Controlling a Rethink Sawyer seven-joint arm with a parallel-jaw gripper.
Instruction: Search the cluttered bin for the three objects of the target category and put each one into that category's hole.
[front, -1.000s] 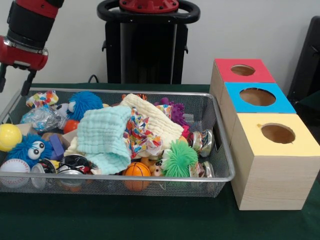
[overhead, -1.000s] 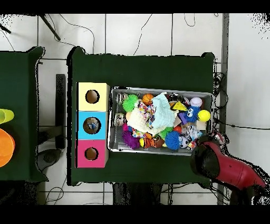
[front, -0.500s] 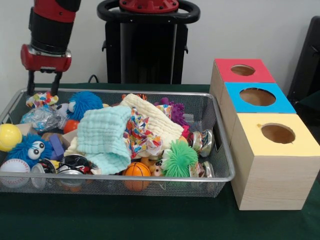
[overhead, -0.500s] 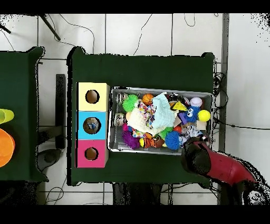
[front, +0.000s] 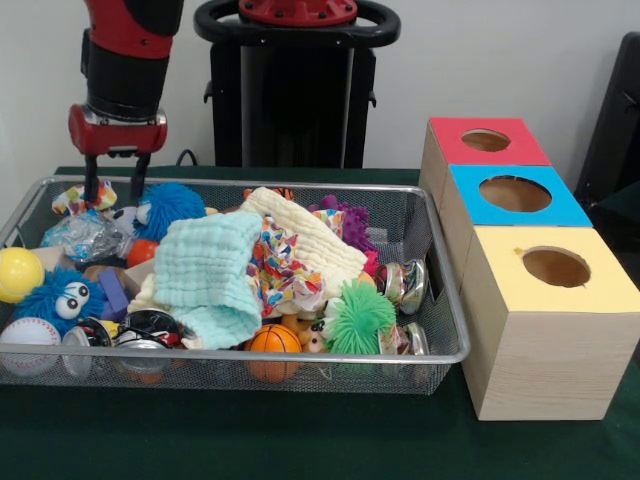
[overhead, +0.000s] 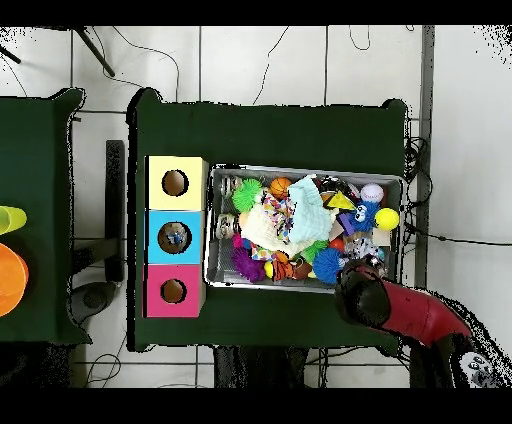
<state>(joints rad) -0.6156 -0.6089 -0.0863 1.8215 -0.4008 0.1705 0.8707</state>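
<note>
Our red and black gripper (front: 116, 184) has swung rightward from outside the silver wire-mesh bin (front: 300, 362) and now hangs over its far left corner, fingers spread and empty, beside a fuzzy blue ball (front: 170, 208). The search seems to be starting; no toy is lifted yet.

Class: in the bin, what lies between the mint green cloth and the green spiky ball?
In the front view, a colourful patterned cloth lies between the mint green cloth and the green spiky ball.
</note>
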